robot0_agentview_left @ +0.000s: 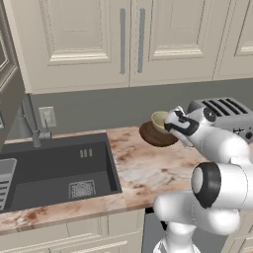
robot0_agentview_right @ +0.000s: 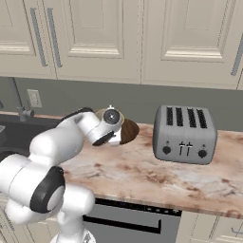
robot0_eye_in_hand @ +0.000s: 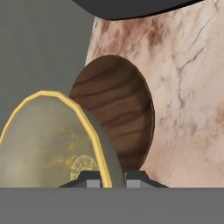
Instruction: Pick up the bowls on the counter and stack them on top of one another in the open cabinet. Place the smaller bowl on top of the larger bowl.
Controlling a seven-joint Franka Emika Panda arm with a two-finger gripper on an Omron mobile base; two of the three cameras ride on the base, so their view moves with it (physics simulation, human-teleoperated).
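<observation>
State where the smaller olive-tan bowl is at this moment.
In the hand view, the smaller bowl sits at lower left, its rim between the shut gripper fingertips, in front of the larger bowl on the counter.

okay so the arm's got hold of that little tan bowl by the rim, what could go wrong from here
1. The gripper pinches the smaller bowl only by its thin rim, so it could tilt or slip when carried.
2. The larger bowl lies right behind it; a swing could knock it along the counter.
3. The cabinet doors above look shut, so lifting straight up may hit them.
</observation>
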